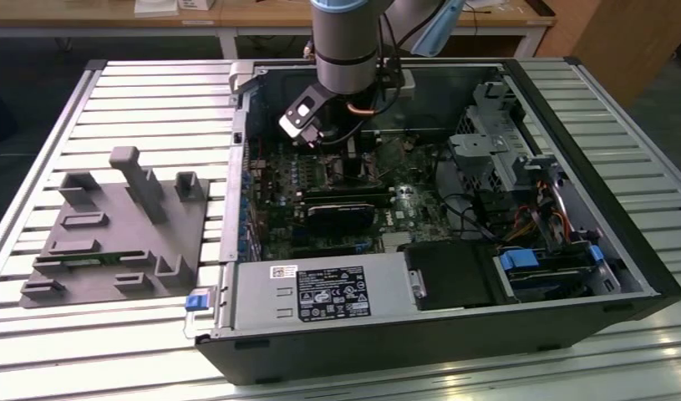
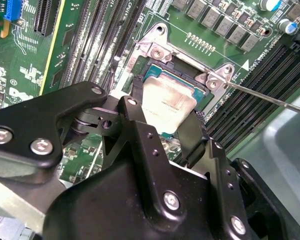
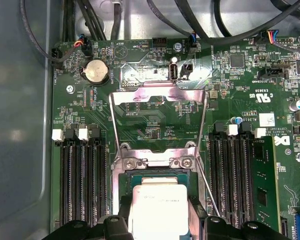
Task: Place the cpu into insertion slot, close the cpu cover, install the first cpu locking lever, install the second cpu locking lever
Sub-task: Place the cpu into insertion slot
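Note:
The cpu, a pale silvery square, sits between my gripper's black fingers, right over the insertion slot. In the second wrist view the gripper is shut on the cpu, and its dark teal edge shows around the silvery top. The cpu cover stands swung open, away from the slot. Two thin locking levers stand raised on either side; one lever also shows in the second wrist view. In the exterior view the gripper reaches down into the open computer case.
Long black memory slots flank the socket on both sides. The case walls ring the motherboard, with cables and drive cages on the exterior view's right. A grey fixture lies on the slatted table at the exterior view's left.

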`<action>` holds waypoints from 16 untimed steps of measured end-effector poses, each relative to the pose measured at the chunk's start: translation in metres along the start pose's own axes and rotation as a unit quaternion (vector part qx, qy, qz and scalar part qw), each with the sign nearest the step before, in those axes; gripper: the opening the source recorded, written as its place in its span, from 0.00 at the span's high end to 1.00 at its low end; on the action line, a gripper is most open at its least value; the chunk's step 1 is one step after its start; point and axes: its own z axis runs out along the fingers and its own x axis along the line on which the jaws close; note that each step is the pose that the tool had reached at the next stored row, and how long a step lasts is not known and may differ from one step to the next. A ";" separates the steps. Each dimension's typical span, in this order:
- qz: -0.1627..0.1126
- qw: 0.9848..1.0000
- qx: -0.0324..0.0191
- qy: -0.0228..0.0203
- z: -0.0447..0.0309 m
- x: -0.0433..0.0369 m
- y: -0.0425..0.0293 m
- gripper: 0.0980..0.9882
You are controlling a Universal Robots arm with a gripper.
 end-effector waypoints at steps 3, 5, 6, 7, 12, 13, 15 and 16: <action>0.000 1.000 0.000 0.000 0.0004 0.0000 0.0001 0.52; 0.000 1.000 0.000 0.000 0.0005 0.0000 0.0003 0.52; 0.000 1.000 0.000 0.000 0.0007 0.0000 0.0003 0.52; 0.000 1.000 0.000 0.000 0.0011 0.0001 0.0003 0.52; 0.000 1.000 0.000 0.000 0.0018 0.0000 0.0001 0.52; 0.000 1.000 0.000 0.000 0.0019 0.0000 0.0002 0.52; 0.000 1.000 0.000 0.000 0.0019 0.0000 0.0002 0.52; 0.000 1.000 0.000 0.000 0.0019 0.0000 0.0002 0.52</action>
